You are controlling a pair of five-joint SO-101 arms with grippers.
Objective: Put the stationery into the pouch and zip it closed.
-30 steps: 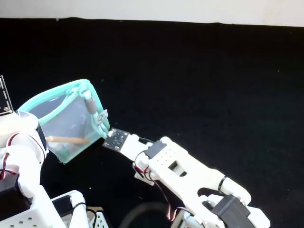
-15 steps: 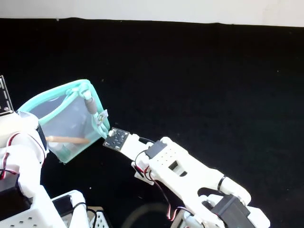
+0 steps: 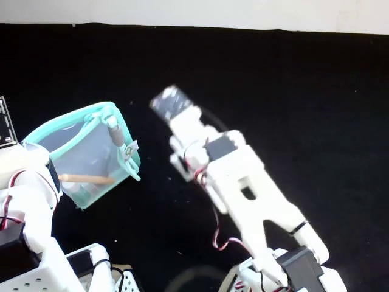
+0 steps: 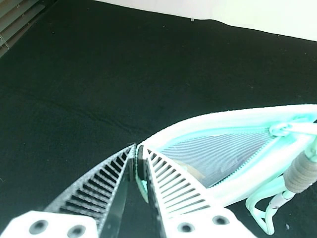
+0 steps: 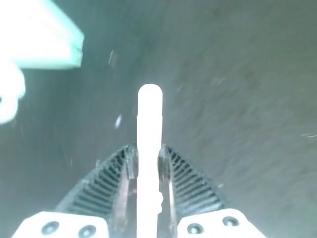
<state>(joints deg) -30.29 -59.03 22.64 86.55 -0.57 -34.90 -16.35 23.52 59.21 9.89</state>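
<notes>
The teal mesh pouch [image 3: 85, 152] stands tilted at the table's left, its mouth partly open, with a wooden pencil [image 3: 85, 179] inside. A grey-brown cylinder [image 3: 113, 132] and the zip pull [image 3: 130, 149] sit at its right end. My left gripper [image 4: 137, 149] is shut on the pouch's teal rim [image 4: 198, 124]. My right gripper [image 3: 173, 100] hovers over the mat to the right of the pouch and farther back, apart from it. In its wrist view the right gripper [image 5: 147, 151] is shut on a thin white stick [image 5: 149, 114], with a pouch corner [image 5: 39, 34] off to one side.
A black mat [image 3: 292, 91] covers the table, bare at the back and right. A white wall edge [image 3: 243, 12] runs along the far side. The left arm's white body [image 3: 24, 194] stands at the lower left, beside the pouch.
The right arm has swung up and away from the pouch's zip pull toward the back middle of the table. The pouch and left arm have stayed put.
</notes>
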